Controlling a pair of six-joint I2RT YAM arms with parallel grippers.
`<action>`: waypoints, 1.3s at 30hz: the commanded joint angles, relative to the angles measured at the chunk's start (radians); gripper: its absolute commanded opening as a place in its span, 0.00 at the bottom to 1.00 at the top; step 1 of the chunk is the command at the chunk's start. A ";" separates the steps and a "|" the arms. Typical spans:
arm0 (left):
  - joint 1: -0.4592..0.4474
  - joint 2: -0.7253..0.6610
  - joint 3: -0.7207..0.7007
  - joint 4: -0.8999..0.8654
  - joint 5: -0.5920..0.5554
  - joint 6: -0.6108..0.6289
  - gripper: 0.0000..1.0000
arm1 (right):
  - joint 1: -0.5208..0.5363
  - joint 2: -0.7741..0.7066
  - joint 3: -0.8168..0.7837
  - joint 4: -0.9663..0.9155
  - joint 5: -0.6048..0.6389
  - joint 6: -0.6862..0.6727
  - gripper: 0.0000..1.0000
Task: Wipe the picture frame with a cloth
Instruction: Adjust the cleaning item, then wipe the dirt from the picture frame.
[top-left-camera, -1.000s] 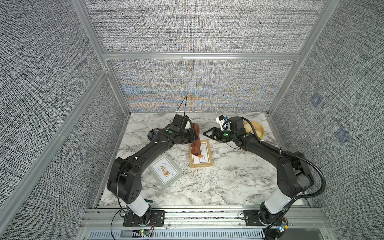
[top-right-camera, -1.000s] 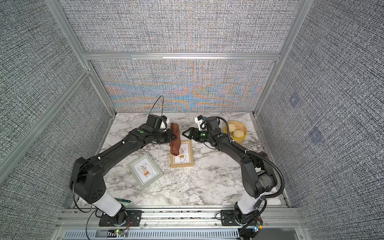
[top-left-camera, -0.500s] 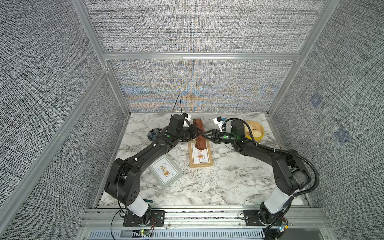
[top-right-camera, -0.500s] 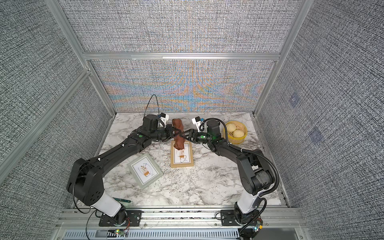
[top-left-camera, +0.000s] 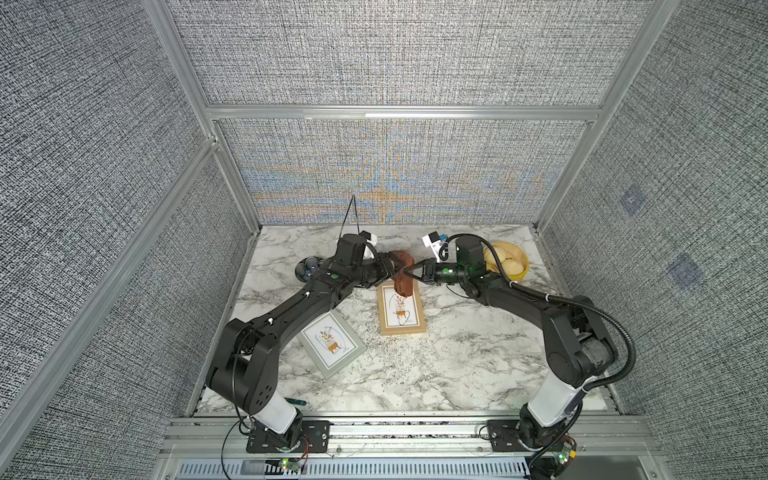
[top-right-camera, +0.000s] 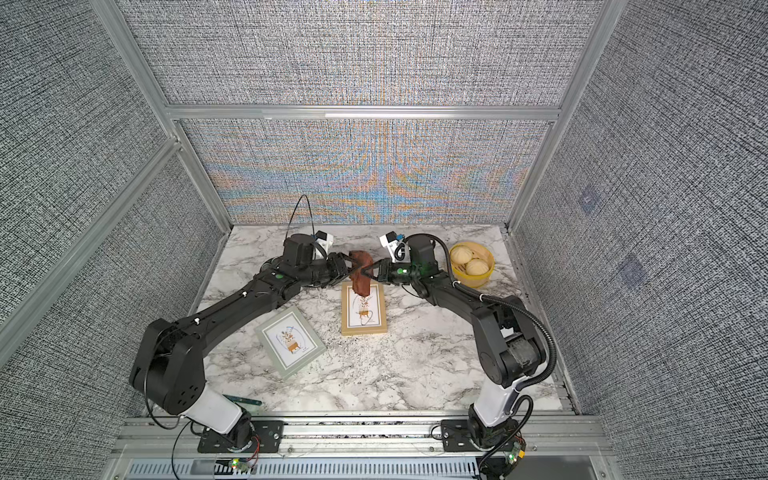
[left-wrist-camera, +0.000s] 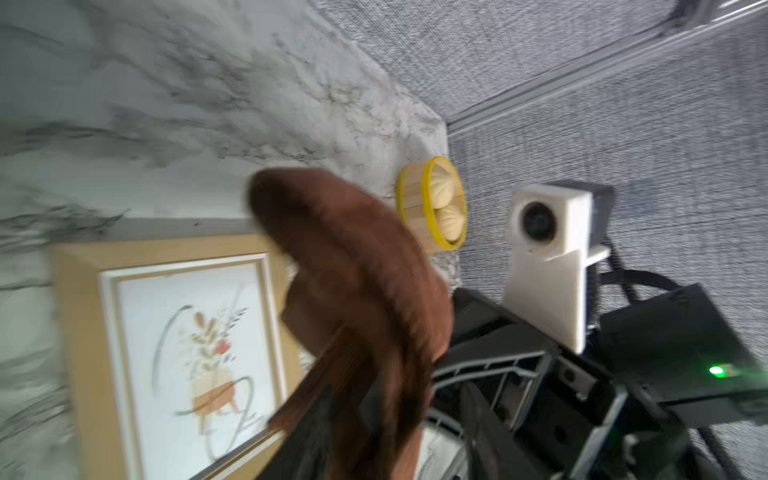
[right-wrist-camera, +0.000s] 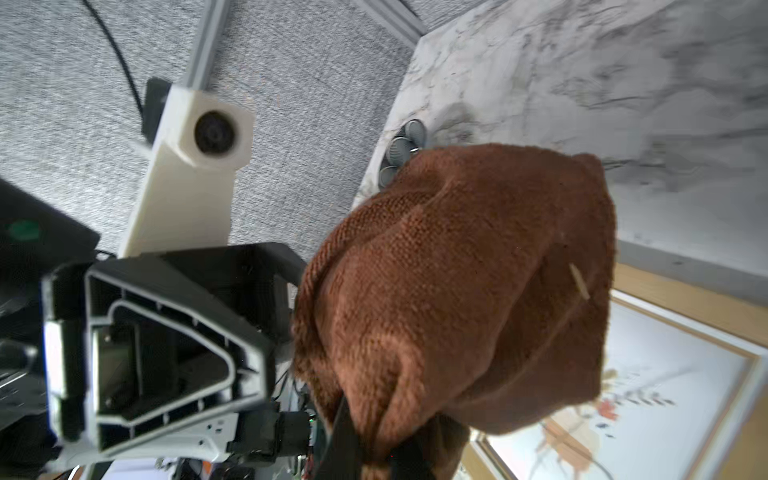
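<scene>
The reddish-brown cloth (top-left-camera: 404, 274) (top-right-camera: 360, 272) hangs bunched in the air over the far end of the tan picture frame (top-left-camera: 401, 309) (top-right-camera: 363, 311), its lower end clear of the picture. My right gripper (top-left-camera: 410, 275) (right-wrist-camera: 374, 436) is shut on a fold of the cloth (right-wrist-camera: 457, 291). From the opposite side my left gripper (top-left-camera: 390, 266) (left-wrist-camera: 395, 415) stands open, and the cloth (left-wrist-camera: 361, 291) lies loosely between its spread fingers. A second, grey picture frame (top-left-camera: 331, 344) (top-right-camera: 289, 340) lies flat nearer the front left, under the left arm.
A yellow steamer basket (top-left-camera: 519, 266) (top-right-camera: 473, 278) with buns sits at the back right. Behind the left arm stands a dark dish (top-left-camera: 309, 268) of small round things. A green pen (top-left-camera: 297, 402) lies at the front left edge. Wall panels enclose the marble table.
The right gripper came in from the right and shut on the cloth. The left gripper, shut on the cloth before, has opened its jaws. The cloth now hangs higher and more bunched.
</scene>
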 joint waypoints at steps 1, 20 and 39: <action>0.014 -0.036 -0.054 -0.175 -0.183 0.086 0.64 | 0.023 0.011 0.039 -0.332 0.181 -0.209 0.00; 0.003 0.183 -0.208 0.108 -0.034 0.079 0.41 | 0.177 0.211 0.364 -0.861 0.491 -0.440 0.41; 0.002 0.269 -0.248 0.076 -0.060 0.077 0.22 | 0.272 0.365 0.407 -0.817 0.665 -0.550 0.20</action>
